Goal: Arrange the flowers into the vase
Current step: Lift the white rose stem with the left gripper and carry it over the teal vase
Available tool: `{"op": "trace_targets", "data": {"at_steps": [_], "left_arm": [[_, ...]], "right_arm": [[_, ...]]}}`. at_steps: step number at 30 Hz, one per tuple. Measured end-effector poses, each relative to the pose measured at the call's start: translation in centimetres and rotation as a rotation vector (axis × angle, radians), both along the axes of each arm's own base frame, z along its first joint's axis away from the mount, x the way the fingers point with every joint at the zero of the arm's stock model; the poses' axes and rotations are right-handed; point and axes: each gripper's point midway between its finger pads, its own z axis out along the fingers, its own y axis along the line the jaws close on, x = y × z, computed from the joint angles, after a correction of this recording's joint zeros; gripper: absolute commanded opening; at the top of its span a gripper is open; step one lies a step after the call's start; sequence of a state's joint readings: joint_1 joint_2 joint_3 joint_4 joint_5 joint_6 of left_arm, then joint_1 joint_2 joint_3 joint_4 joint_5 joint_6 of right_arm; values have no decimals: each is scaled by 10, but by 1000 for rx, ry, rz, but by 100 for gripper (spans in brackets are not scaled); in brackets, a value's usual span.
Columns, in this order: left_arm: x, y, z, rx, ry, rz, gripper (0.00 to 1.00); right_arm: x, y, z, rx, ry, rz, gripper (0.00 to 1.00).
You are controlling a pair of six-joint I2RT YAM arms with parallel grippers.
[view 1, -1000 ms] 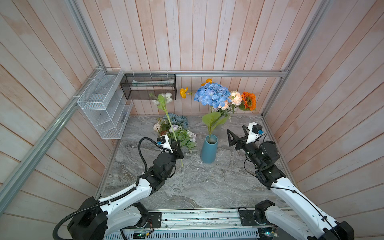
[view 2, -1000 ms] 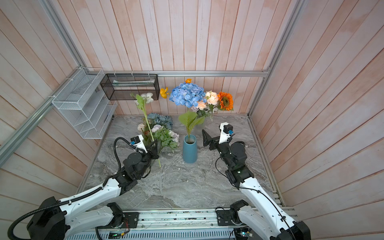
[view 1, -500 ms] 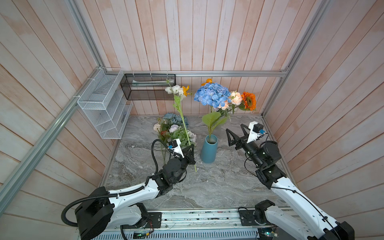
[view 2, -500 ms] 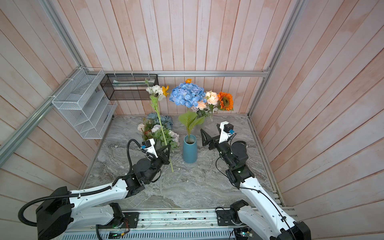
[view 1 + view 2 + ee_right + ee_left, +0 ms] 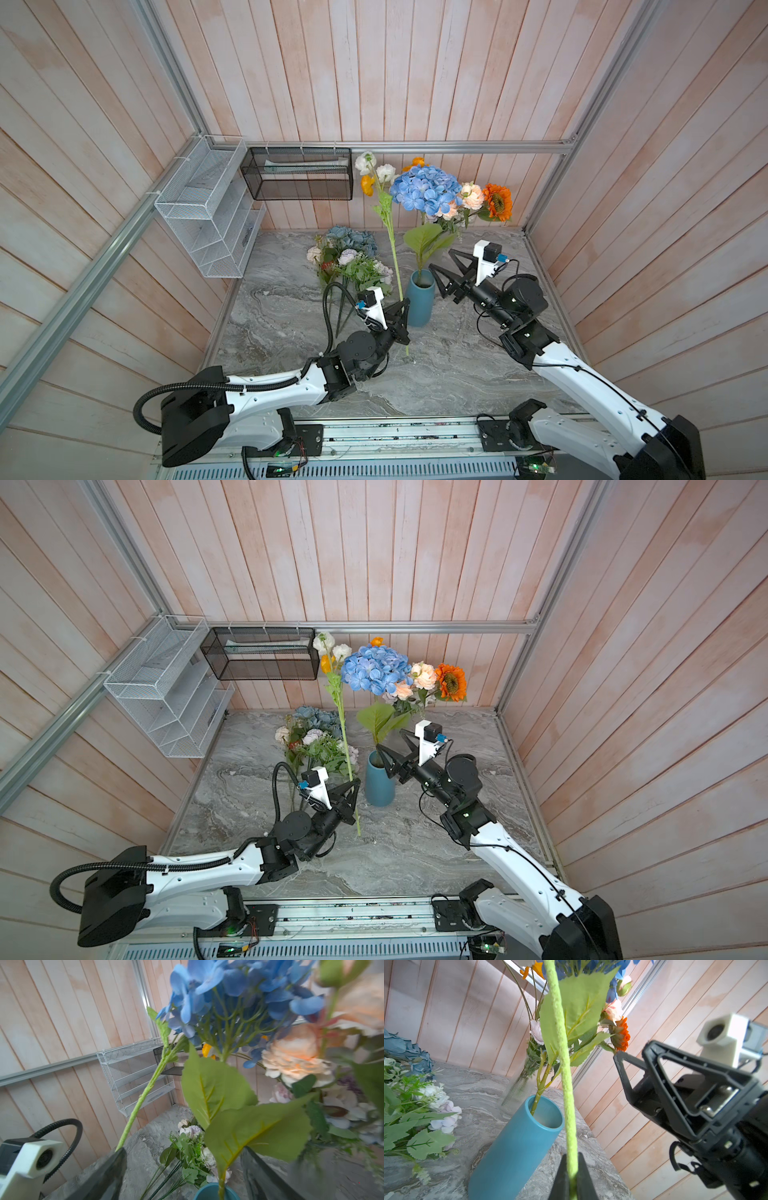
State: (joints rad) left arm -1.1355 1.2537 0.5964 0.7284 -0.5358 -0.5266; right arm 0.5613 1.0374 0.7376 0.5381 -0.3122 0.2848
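The left arm reaches low over the table from the near edge, its forearm almost level and its wrist turned up. The left gripper (image 5: 401,309) is closed on the fuzzy pale green stem of a long flower (image 5: 392,249). The stem stands nearly upright just beside the teal vase (image 5: 419,303), and its lower end hangs below the fingers, above the table. The right arm rises from the near right corner and bends toward the vase. The right gripper (image 5: 441,259) has its jaws apart and holds nothing; its tips are near the vase mouth and the large leaves.

The tabletop (image 5: 291,332) is grey veined marble. The walls (image 5: 415,62) are pale pinkish wooden planks and carry a white wire rack (image 5: 208,212) and a black mesh basket (image 5: 297,174).

The held flower has white blooms on top. A blue hydrangea (image 5: 426,189) stands in the teal vase. Behind it, a ribbed glass vase (image 5: 519,1088) holds peach roses (image 5: 471,195) and an orange sunflower (image 5: 497,201). Loose flowers (image 5: 353,257) lie in a pile at the back left.
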Motion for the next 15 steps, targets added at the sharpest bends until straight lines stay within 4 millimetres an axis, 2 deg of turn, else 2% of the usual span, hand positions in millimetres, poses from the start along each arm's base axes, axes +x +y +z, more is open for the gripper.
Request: {"op": "trace_targets", "data": {"at_steps": [6,15], "left_arm": [[0,3,2,68,-55,43,0],[4,11,0,116,-93,100,0]], "right_arm": [[-8,47,-4,-30,28,155,78],[0,78,-27,-46,128,263,67]]}}
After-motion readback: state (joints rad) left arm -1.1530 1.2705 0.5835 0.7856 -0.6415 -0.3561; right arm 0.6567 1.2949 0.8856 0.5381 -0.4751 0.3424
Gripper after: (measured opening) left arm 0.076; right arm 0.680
